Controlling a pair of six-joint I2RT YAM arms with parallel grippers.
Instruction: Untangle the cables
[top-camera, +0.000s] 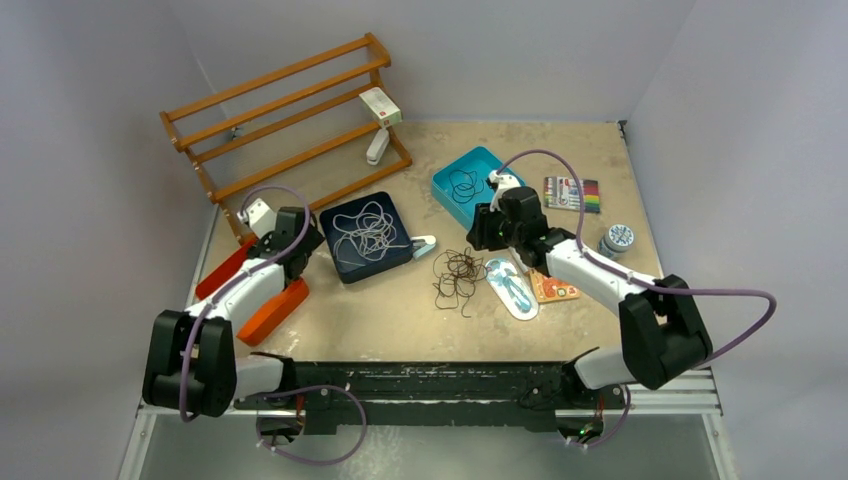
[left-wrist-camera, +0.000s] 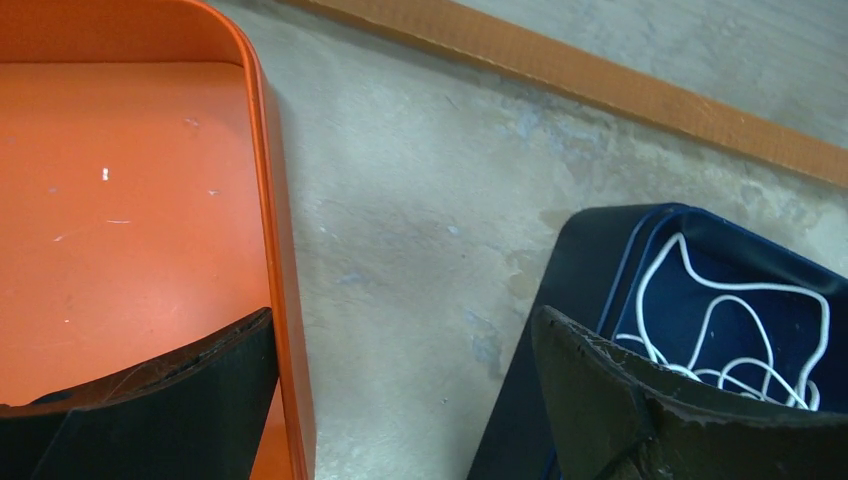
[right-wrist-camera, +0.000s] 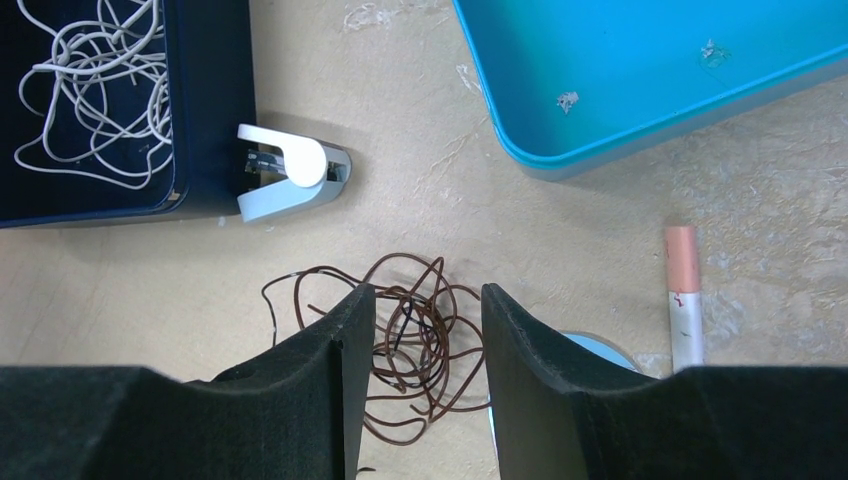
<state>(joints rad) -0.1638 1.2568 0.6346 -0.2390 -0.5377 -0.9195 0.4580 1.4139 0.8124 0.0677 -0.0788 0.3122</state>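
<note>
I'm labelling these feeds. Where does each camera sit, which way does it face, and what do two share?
Top external: high behind the arm bases, looking down and forward over the table; left arm and right arm show whole.
Left wrist: on the left arm, facing down between orange tray and navy tray; its left gripper shows, open.
Right wrist: on the right arm, facing down at the brown cable; its right gripper shows.
Shared: both wrist views catch the navy tray holding the white cable.

One white cable (top-camera: 370, 232), one black cable (top-camera: 463, 185), one brown cable (top-camera: 458, 275), one navy tray (top-camera: 345, 263), one teal tray (top-camera: 487, 160).
</note>
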